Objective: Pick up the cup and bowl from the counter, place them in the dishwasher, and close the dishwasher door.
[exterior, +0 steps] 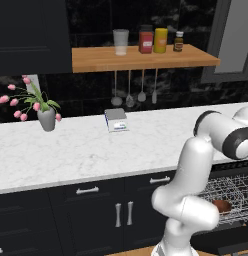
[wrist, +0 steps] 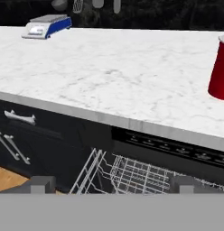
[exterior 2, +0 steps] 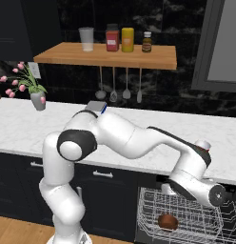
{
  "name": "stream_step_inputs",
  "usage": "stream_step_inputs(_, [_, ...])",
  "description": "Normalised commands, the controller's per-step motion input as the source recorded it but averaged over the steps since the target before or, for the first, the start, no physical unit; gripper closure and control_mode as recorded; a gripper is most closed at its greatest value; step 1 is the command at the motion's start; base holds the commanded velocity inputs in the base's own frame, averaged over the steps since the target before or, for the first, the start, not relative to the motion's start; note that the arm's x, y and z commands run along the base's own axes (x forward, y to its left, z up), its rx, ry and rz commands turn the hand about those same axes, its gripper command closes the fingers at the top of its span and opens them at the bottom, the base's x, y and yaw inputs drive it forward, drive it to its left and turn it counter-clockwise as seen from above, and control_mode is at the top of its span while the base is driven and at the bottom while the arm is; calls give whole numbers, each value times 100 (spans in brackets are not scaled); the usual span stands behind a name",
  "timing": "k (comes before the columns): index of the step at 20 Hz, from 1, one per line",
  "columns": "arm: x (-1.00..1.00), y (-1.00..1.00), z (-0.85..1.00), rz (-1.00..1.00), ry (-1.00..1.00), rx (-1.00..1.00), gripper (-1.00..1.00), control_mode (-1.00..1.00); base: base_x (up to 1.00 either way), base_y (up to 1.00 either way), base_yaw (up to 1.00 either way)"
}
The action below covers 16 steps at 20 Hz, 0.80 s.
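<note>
My gripper (wrist: 112, 184) hangs spread wide and empty above the dishwasher (wrist: 145, 173) rack.
I see the bowl (exterior 2: 167, 221) resting in that rack; the cup (wrist: 221, 67) stands upright on the counter (wrist: 114, 76).

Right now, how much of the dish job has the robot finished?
Done: the small reddish-brown bowl lies in the silver wire dishwasher rack. In hand: nothing; the open gripper hangs over the rack. Left: the red cup stands on the white marble counter, then the dishwasher needs closing.
</note>
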Motion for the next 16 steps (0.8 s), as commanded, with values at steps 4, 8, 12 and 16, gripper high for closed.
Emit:
stream_step_inputs(4, [0, 0, 100, -11, -3, 0, -100, -100, 0, 0, 0])
stream_step_inputs(8, [0, 0, 100, -9, -1, 0, -100, -100, 0, 0, 0])
stream_step_inputs(12, [1, 0, 100, -6, 0, -9, -100, -100, 0, 0, 0])
stream_step_inputs(16, [46, 13, 100, -4, 23, -29, -100, -100, 0, 0, 0])
